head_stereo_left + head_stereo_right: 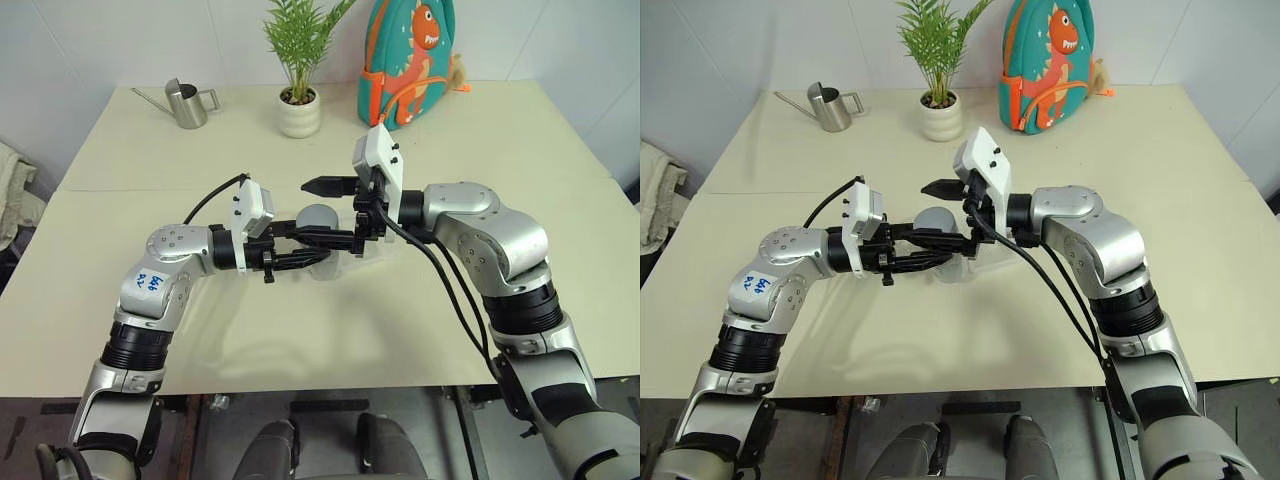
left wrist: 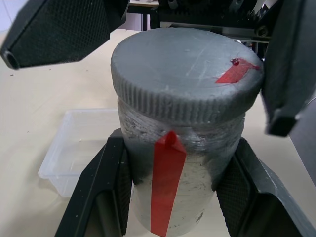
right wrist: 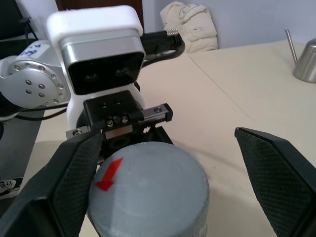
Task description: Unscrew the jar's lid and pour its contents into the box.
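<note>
from my remote seat i see both arms meeting over the middle of a pale table (image 1: 500, 130). the left gripper (image 2: 170, 192) reaches in level from the left, its two black fingers (image 2: 103, 192) pressed against either side of the jar (image 2: 192, 163), a grey cylinder with a red strip down its side, held upright above the tabletop. the lid (image 2: 185, 74) sits on top of the jar, grey and ridged round its edge, with a small red mark near the rim. the right gripper (image 3: 175, 187) comes in from the right, its fingers (image 3: 74, 173) spread wide to either side of the lid (one looks close against its edge, the other well apart; i cannot tell if either touches). the box (image 2: 81, 143), a clear shallow tray, lies on the table just below and beside the jar. i cannot see inside the jar. at the far edge stand a steel watering can (image 1: 187, 104), a white plant pot (image 1: 299, 112) with a green plant, and a teal dinosaur backpack (image 1: 408, 60).
</note>
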